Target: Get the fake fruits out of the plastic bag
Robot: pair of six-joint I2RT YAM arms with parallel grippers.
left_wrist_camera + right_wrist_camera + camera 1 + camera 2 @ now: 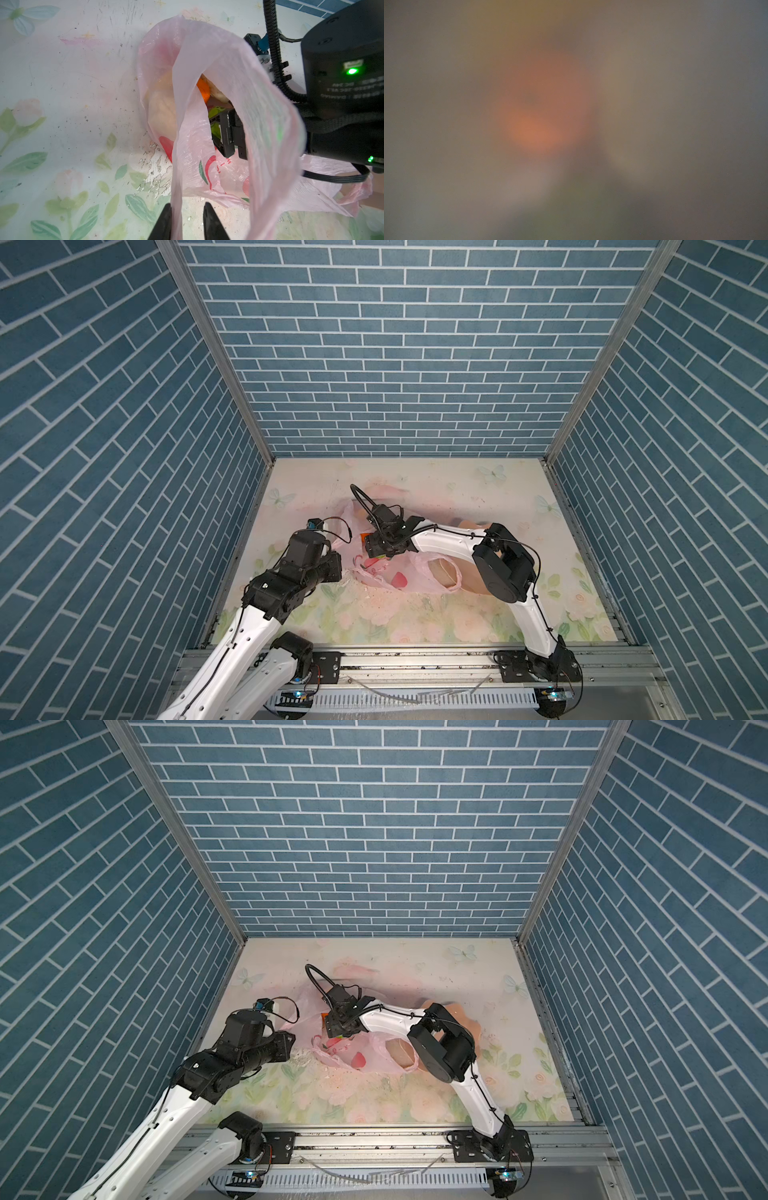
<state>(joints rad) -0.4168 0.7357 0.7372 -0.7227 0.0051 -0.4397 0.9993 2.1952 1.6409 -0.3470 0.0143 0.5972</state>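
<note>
Bag (419, 572) lies mid-scene on the table (415, 626), slumped on its side. Its long axis prob runs far-left to near-right, closed end far-left, mouth facing near-right and up. Fruits seen are all inside: orange (202, 90), green ball (216, 110), cream lump (162, 104) behind the film; none out on the table. R gripper (226, 133) is in the mouth, right against the green ball. Film partly hides its jaws, but they're open; can't tell if starting to close yet, and the R wrist view is all blur. L gripper (188, 207), left of the bag, has jaws a little apart w/ one handle strand btw them, lifting it; looks hooked, not pinched. Other handle flops right over the bowl (469, 1021). Step: first pick, early on. Next: R closes on the ball only, no film, then backs out right thru the mouth while L holds the handle high.
</note>
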